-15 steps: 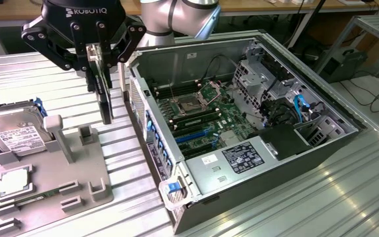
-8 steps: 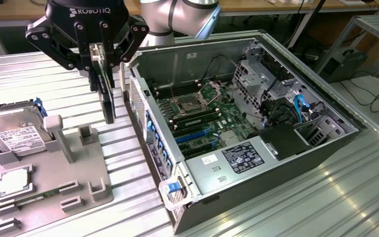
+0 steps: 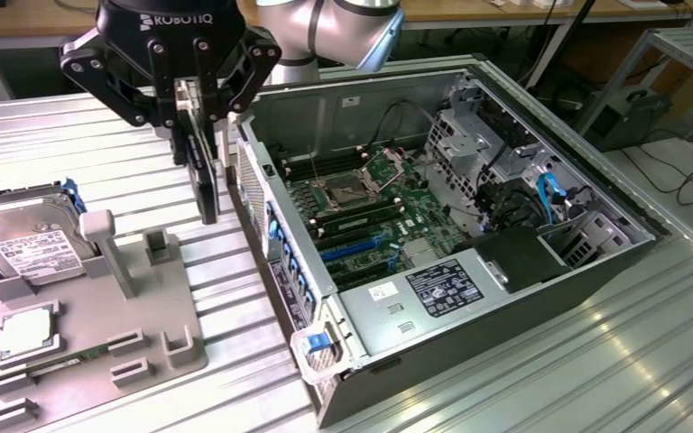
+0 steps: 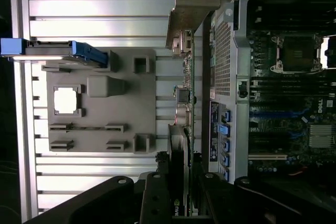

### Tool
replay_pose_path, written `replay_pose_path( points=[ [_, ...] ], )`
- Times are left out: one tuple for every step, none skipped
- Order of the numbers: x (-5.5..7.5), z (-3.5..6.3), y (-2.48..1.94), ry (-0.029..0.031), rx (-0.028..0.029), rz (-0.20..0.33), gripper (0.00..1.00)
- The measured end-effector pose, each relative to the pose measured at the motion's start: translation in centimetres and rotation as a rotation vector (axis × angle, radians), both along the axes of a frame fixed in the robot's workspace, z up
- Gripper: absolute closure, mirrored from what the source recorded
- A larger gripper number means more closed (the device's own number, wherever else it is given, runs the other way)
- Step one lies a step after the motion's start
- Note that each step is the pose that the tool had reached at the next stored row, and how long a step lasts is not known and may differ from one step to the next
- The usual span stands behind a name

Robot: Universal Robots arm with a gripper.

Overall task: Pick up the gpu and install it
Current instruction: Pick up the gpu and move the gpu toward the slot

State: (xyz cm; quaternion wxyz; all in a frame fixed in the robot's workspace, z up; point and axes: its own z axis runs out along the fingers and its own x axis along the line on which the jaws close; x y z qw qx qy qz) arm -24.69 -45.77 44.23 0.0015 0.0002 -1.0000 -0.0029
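Observation:
My gripper [image 3: 199, 122] is shut on the gpu [image 3: 208, 185], a thin dark card that hangs edge-down from the fingers. The card is in the air over the slatted table, between the grey fixture [image 3: 106, 316] and the outer wall of the open computer case [image 3: 443, 225]. In the wrist view the gpu [image 4: 185, 103] runs edge-on away from my gripper [image 4: 181, 184], with its pale metal bracket [image 4: 191, 3] at the far end. It lies just outside the case wall [image 4: 223, 40]. The motherboard [image 3: 364, 212] with its blue slots lies inside the case.
The fixture carries a silver hard drive [image 3: 22, 244] in a blue frame, a small square silver chip [image 3: 28, 327] and several upright posts. The case has drive cages and cables at the exterior view's right. Bare slatted table surrounds the fixture.

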Motion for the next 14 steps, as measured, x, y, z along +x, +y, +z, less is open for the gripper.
replay_pose_path(
  points=[
    [0.07, 0.0, 0.0, 0.0, 0.0, 0.0, 0.73],
    [0.15, 0.0, 0.0, 0.0, 0.0, 0.0, 0.73],
    [0.23, 0.0, 0.0, 0.0, 0.0, 0.0, 0.73],
    [0.34, 0.0, 0.0, 0.0, 0.0, 0.0, 0.73],
    [0.46, 0.0, 0.0, 0.0, 0.0, 0.0, 0.73],
    [0.55, 0.0, 0.0, 0.0, 0.0, 0.0, 0.73],
    [0.62, 0.0, 0.0, -0.0001, 0.0001, 0.0, 0.73],
    [0.7, 0.0, 0.0, 0.0, 0.0, 0.0, 0.73],
    [0.77, 0.0, 0.0, 0.0, 0.0, 0.0, 0.73],
    [0.83, 0.0, 0.0, 0.0, 0.0001, 0.0, 0.73],
    [0.89, 0.0, 0.0, 0.0, 0.0, 0.0, 0.73],
    [0.95, 0.0, 0.0, 0.0, 0.0, 0.0, 0.73],
    [1.0, 0.0, 0.0, 0.0, 0.0, 0.0, 0.73],
    [1.06, 0.0, 0.0, 0.0, 0.0, 0.0, 0.73]
  ],
)
